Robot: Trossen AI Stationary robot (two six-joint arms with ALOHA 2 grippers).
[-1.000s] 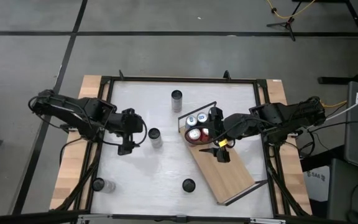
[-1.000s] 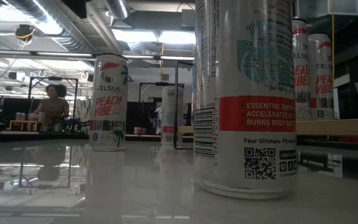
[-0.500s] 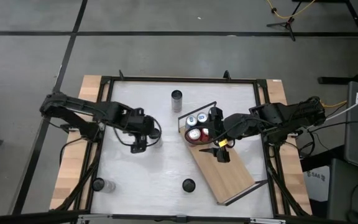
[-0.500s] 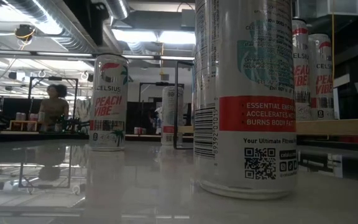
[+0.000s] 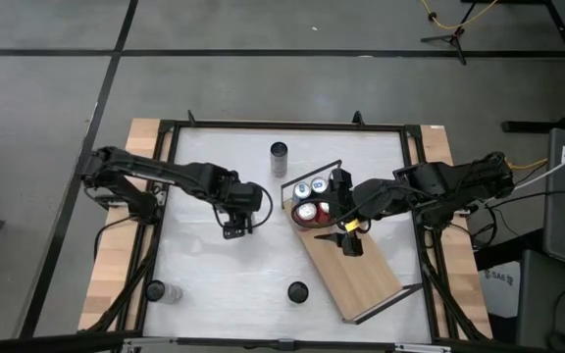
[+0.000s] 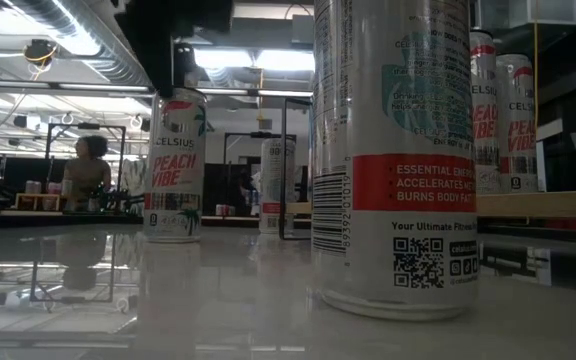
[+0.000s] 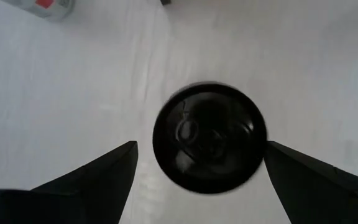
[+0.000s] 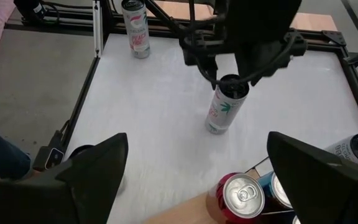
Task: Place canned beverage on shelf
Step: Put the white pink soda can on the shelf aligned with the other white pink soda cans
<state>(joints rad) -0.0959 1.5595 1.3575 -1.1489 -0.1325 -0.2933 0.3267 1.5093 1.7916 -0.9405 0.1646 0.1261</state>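
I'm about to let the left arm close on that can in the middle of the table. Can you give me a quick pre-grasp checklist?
1. Left end effector above the target can: ok.
2. Its fingers open wide and standing either side of the can top: ok.
3. Can upright: ok.
4. Fingers low enough to close on the can body: not yet.
5. Free room on the shelf: ok; four cans sit at one end.
6. Right end effector open over the shelf's cans, apart from the left arm: ok.

Both arms reaching inward over the table.
Left gripper (image 5: 239,218) points straight down, fingers spread wide; right gripper (image 5: 333,208) waits, fingers likewise apart.
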